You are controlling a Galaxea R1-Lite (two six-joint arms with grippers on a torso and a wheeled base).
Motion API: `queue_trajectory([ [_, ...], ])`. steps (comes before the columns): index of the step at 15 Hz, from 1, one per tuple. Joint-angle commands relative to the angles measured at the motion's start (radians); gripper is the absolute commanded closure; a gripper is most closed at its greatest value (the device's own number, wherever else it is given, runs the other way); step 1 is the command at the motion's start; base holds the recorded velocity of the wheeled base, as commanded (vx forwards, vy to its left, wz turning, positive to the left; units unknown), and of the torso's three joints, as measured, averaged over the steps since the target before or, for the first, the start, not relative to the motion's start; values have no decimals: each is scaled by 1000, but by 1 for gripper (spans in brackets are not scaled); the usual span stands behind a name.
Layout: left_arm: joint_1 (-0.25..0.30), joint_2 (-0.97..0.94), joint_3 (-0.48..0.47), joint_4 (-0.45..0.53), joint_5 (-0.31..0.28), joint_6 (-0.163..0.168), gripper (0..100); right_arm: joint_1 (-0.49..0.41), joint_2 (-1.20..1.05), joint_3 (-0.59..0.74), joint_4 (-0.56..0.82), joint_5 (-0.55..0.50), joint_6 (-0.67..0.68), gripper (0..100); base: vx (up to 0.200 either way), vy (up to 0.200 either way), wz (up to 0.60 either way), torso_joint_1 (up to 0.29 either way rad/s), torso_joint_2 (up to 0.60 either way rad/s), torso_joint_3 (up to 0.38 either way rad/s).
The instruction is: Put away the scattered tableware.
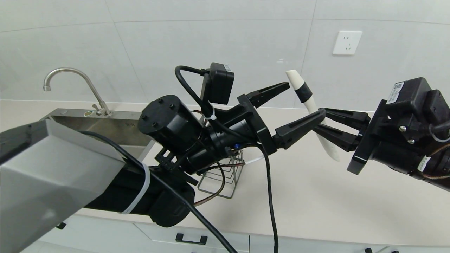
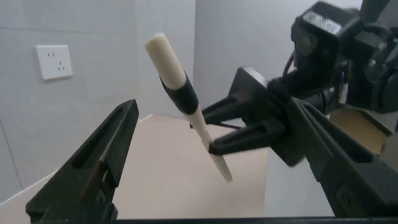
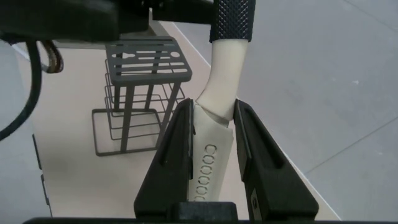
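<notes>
Utensil (image 1: pixel 309 102): white with a black knurled band, held tilted in the air above the counter (image 1: pixel 316 196).
Handling: likely light and stiff. The white part looks slick, so the knurled band is the best hold.
Right gripper (image 1: pixel 319 119): clamped on the lower white section.
Left gripper (image 1: pixel 306 99): jaws spread wide around the upper end.
Wire holder (image 1: pixel 225 175): stands on the counter below, slotted top. It looks empty, though the left arm partly hides it in the head view.

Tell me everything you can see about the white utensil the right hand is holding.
The white utensil is a slim, cream-white stick, plastic or ceramic by its look, with a knurled black band near its upper end. It is tilted in the air above the counter, clamped below the band by the right hand. The open left hand brackets it; contact cannot be told.
</notes>
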Motion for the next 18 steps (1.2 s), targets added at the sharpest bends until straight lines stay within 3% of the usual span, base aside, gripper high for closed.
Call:
queue_trajectory([
  [1,-11,20,-34,0,13,-6,0,1,-14,2,0,1,-1,100,0,0,0,0,0,0],
  [3,-20,30,-42,1,32,-8,0,5,-17,4,0,1,-1,100,0,0,0,0,0,0],
  [7,-37,35,-65,1,70,-57,0,14,-20,5,0,-9,-1,100,0,0,0,0,0,0],
  [13,-39,52,-111,9,69,-101,0,17,-21,2,-2,-9,-1,100,0,0,0,0,0,0],
  [14,-39,55,-112,7,69,-112,100,17,-21,1,-2,-9,-1,100,0,0,0,0,0,0],
  [18,-57,67,-114,1,69,-112,100,17,-21,-1,-8,-10,-1,100,0,0,0,0,0,0],
])
